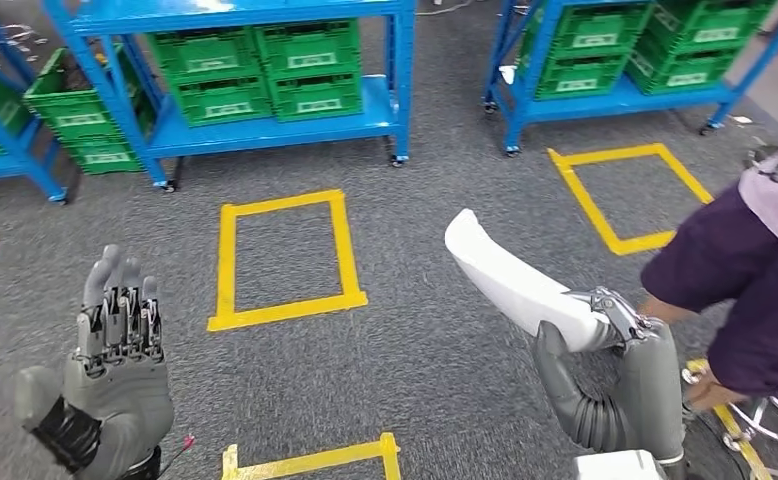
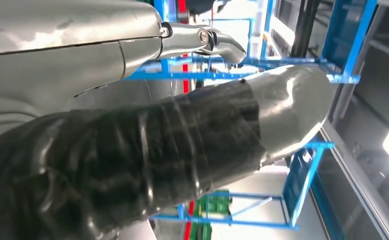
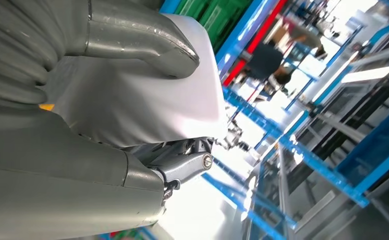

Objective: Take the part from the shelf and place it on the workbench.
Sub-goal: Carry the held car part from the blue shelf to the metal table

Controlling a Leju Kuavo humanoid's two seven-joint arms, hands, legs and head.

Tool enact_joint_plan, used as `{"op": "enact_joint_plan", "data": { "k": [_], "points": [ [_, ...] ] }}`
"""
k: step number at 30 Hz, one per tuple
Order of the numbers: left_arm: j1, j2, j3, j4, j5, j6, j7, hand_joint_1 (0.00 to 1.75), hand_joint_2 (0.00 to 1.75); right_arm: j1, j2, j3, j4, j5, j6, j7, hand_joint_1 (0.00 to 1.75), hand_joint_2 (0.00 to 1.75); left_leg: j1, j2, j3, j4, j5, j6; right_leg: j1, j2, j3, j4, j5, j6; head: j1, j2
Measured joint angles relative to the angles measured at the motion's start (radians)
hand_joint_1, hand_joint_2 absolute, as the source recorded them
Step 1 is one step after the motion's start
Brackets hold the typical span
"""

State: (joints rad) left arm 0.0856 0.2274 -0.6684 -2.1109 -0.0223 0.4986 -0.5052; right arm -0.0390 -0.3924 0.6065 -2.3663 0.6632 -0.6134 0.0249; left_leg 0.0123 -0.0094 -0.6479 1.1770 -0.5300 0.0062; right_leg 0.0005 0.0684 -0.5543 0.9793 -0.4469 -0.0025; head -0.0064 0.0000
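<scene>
Plainly white, smooth, curved part (image 1: 510, 275) in right hand (image 1: 620, 375)

The right hand (image 3: 82, 115) grips the white part (image 3: 147, 105), with blue shelving (image 3: 302, 160) beyond.

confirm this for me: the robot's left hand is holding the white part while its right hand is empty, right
Not quite: the hands are swapped. In the head view the right hand holds the white part, and the left hand is empty with its fingers apart. The right wrist view also shows that hand wrapped around the part.
</scene>
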Motion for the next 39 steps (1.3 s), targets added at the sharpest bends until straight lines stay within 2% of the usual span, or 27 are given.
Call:
{"op": "enact_joint_plan", "data": {
  "k": [2,3,4,5,6,8,10,12,13,14,15,16,17,18,19,21,23,25,27,28,29,30,32,34,36,37,39],
  "points": [
    [0.0,0.0,0.0,0.001,0.001,0.0,-0.002,0.0,0.0,0.0,0.0,0.0,0.0,0.0,0.001,0.001,1.75,1.75,0.005,-0.044,0.062,-0.123,0.044,0.005,0.001,0.028,-0.004,0.007,-0.002,0.009,-0.004,0.0],
    [0.0,0.0,0.0,0.001,0.002,0.0,-0.003,0.0,0.0,-0.001,0.0,0.0,0.0,0.001,0.001,0.002,1.75,1.75,0.006,-0.058,0.08,-0.156,0.05,0.01,0.0,0.04,-0.009,0.009,-0.001,0.016,-0.003,0.0],
    [0.0,0.0,0.0,0.001,0.002,0.0,-0.004,0.0,0.0,-0.001,0.0,0.0,0.0,0.001,0.002,0.002,1.75,1.75,0.005,-0.062,0.088,-0.169,0.048,0.015,-0.002,0.052,-0.015,0.01,0.001,0.024,-0.003,0.0],
    [0.0,0.0,0.001,0.001,0.003,0.0,-0.005,0.0,0.0,-0.001,0.0,0.0,-0.001,0.002,0.003,0.002,1.75,1.75,0.005,-0.049,0.091,-0.172,0.052,0.022,-0.004,0.063,-0.024,0.009,0.004,0.031,-0.002,0.0],
    [0.0,0.0,0.001,0.001,0.003,0.0,-0.006,0.0,0.0,-0.001,-0.001,0.0,-0.001,0.003,0.003,0.002,1.75,1.75,0.005,-0.037,0.091,-0.176,0.055,0.028,-0.005,0.059,-0.032,0.012,0.005,0.038,-0.001,0.0],
    [0.0,-0.001,0.001,0.001,0.004,0.0,-0.008,0.0,0.0,-0.003,-0.002,0.0,-0.003,0.005,0.004,0.002,1.75,1.75,0.007,-0.013,0.094,-0.183,0.06,0.039,-0.003,0.014,-0.063,0.063,-0.022,0.048,0.01,0.0],
    [0.002,-0.002,0.001,0.001,0.004,-0.001,-0.009,0.0,0.0,-0.006,-0.003,0.001,-0.005,0.006,0.004,0.002,1.75,1.75,0.004,0.012,0.093,-0.185,0.06,0.045,-0.005,-0.04,-0.121,0.19,-0.083,0.055,0.025,0.0],
    [0.004,-0.001,0.001,0.001,0.004,-0.001,-0.009,0.0,0.0,-0.005,-0.003,0.001,-0.005,0.006,0.005,0.002,1.75,1.75,0.001,0.04,0.091,-0.184,0.059,0.047,-0.01,-0.056,-0.171,0.299,-0.121,0.06,0.033,0.0],
    [0.004,-0.001,0.001,0.002,0.005,-0.001,-0.009,0.0,0.0,-0.005,-0.003,0.001,-0.005,0.006,0.005,0.002,1.75,1.75,0.0,0.054,0.09,-0.184,0.058,0.047,-0.011,-0.059,-0.171,0.304,-0.116,0.06,0.036,0.0],
    [0.004,-0.002,0.001,0.002,0.005,-0.001,-0.009,0.0,0.0,-0.005,-0.003,0.001,-0.005,0.006,0.005,0.002,1.75,1.75,0.0,0.067,0.09,-0.184,0.057,0.046,-0.011,-0.064,-0.15,0.266,-0.093,0.058,0.039,0.0],
    [0.004,-0.002,0.001,0.002,0.005,-0.001,-0.01,0.0,0.0,-0.005,-0.003,0.002,-0.005,0.007,0.005,0.002,1.75,1.75,-0.001,0.08,0.091,-0.184,0.056,0.045,-0.01,-0.076,-0.111,0.196,-0.063,0.054,0.043,0.0],
    [0.004,-0.002,0.001,0.002,0.005,-0.001,-0.01,0.0,0.0,-0.006,-0.003,0.002,-0.006,0.008,0.005,0.002,1.75,1.75,-0.004,0.092,0.093,-0.183,0.055,0.043,-0.005,-0.101,-0.068,0.117,-0.039,0.048,0.046,0.0],
    [0.004,-0.002,0.001,0.001,0.005,-0.002,-0.01,0.0,0.0,-0.006,-0.003,0.002,-0.007,0.01,0.005,0.002,1.75,1.75,-0.006,0.102,0.095,-0.183,0.053,0.04,0.0,-0.121,-0.033,0.054,-0.023,0.041,0.047,0.0],
    [0.003,-0.002,0.001,0.001,0.005,-0.002,-0.01,0.0,0.0,-0.007,-0.003,0.002,-0.008,0.012,0.006,0.003,1.75,1.75,-0.008,0.112,0.096,-0.183,0.051,0.035,0.004,-0.135,-0.014,0.016,-0.018,0.035,0.047,0.0],
    [0.003,-0.002,0.001,0.001,0.006,-0.002,-0.01,0.0,0.0,-0.007,-0.003,0.002,-0.009,0.014,0.006,0.004,1.75,1.75,-0.009,0.122,0.099,-0.184,0.05,0.03,0.008,-0.138,-0.009,0.003,-0.02,0.03,0.046,0.0],
    [0.002,-0.003,0.001,0.001,0.007,-0.002,-0.011,0.0,0.0,-0.006,-0.004,0.003,-0.011,0.017,0.007,0.007,1.75,1.75,-0.008,0.136,0.104,-0.186,0.046,0.018,0.005,-0.112,-0.005,-0.004,-0.014,0.021,0.044,0.0],
    [0.001,-0.003,0.002,0.001,0.009,-0.002,-0.011,0.0,0.0,-0.007,-0.004,0.003,-0.014,0.019,0.008,0.008,1.75,1.75,-0.005,0.096,0.093,-0.154,0.02,0.006,-0.003,-0.088,0.01,-0.016,-0.004,0.01,0.038,0.0],
    [0.003,-0.003,0.002,0.001,0.011,-0.002,-0.012,0.0,0.0,-0.008,-0.004,0.004,-0.016,0.021,0.01,0.009,1.75,1.75,-0.001,0.036,0.045,-0.044,-0.035,-0.001,-0.008,-0.066,0.018,-0.02,0.002,0.004,0.023,0.0],
    [0.004,-0.003,0.003,0.003,0.012,-0.002,-0.012,0.0,0.0,-0.007,-0.004,0.005,-0.016,0.023,0.013,0.011,1.75,1.75,0.0,0.016,-0.017,0.074,-0.069,-0.005,-0.008,-0.04,0.018,-0.019,0.003,0.002,0.01,0.0],
    [0.005,-0.003,0.003,0.004,0.012,-0.001,-0.012,0.0,0.0,-0.007,-0.004,0.005,-0.016,0.024,0.013,0.012,1.75,1.75,0.001,0.014,-0.033,0.091,-0.06,-0.005,-0.008,-0.024,0.018,-0.018,0.002,0.003,0.006,0.0],
    [0.005,-0.003,0.003,0.004,0.013,-0.001,-0.012,0.0,0.0,-0.006,-0.004,0.005,-0.016,0.025,0.013,0.013,1.75,1.75,0.002,0.011,-0.03,0.069,-0.032,-0.005,-0.009,-0.009,0.018,-0.016,0.0,0.004,0.004,0.0],
    [0.005,-0.003,0.003,0.005,0.013,-0.001,-0.012,0.0,0.0,-0.006,-0.004,0.005,-0.016,0.026,0.013,0.013,1.75,1.75,0.005,0.002,-0.011,0.013,0.008,-0.004,-0.01,0.007,0.018,-0.013,-0.002,0.007,0.002,0.0],
    [0.006,-0.002,0.003,0.005,0.013,0.0,-0.012,0.0,0.0,-0.005,-0.004,0.006,-0.016,0.027,0.013,0.014,1.75,1.75,0.013,-0.049,0.042,-0.113,0.062,-0.003,-0.013,0.036,0.013,-0.001,-0.009,0.018,-0.001,0.0],
    [0.007,-0.002,0.003,0.006,0.013,0.001,-0.012,0.0,0.0,-0.003,-0.004,0.007,-0.016,0.028,0.013,0.014,1.75,1.75,0.015,-0.084,0.069,-0.165,0.068,0.001,-0.018,0.062,-0.002,0.007,-0.011,0.033,-0.002,0.0],
    [0.007,-0.002,0.003,0.006,0.013,0.001,-0.012,0.0,0.0,0.001,-0.004,0.008,-0.017,0.029,0.013,0.014,1.75,1.75,0.013,-0.064,0.074,-0.172,0.068,0.012,-0.024,0.084,-0.016,0.006,-0.006,0.048,-0.002,0.0],
    [0.006,-0.002,0.004,0.006,0.013,0.001,-0.012,0.0,0.0,0.003,-0.004,0.008,-0.017,0.03,0.013,0.014,1.75,1.75,0.013,-0.05,0.078,-0.177,0.069,0.018,-0.024,0.071,-0.024,0.014,-0.01,0.054,0.0,0.0],
    [0.007,-0.002,0.004,0.006,0.013,0.001,-0.012,0.0,0.0,0.004,-0.004,0.008,-0.017,0.03,0.012,0.014,1.75,1.75,0.015,-0.02,0.087,-0.187,0.07,0.031,-0.019,0.009,-0.062,0.082,-0.046,0.062,0.014,0.0]
  ]
}}
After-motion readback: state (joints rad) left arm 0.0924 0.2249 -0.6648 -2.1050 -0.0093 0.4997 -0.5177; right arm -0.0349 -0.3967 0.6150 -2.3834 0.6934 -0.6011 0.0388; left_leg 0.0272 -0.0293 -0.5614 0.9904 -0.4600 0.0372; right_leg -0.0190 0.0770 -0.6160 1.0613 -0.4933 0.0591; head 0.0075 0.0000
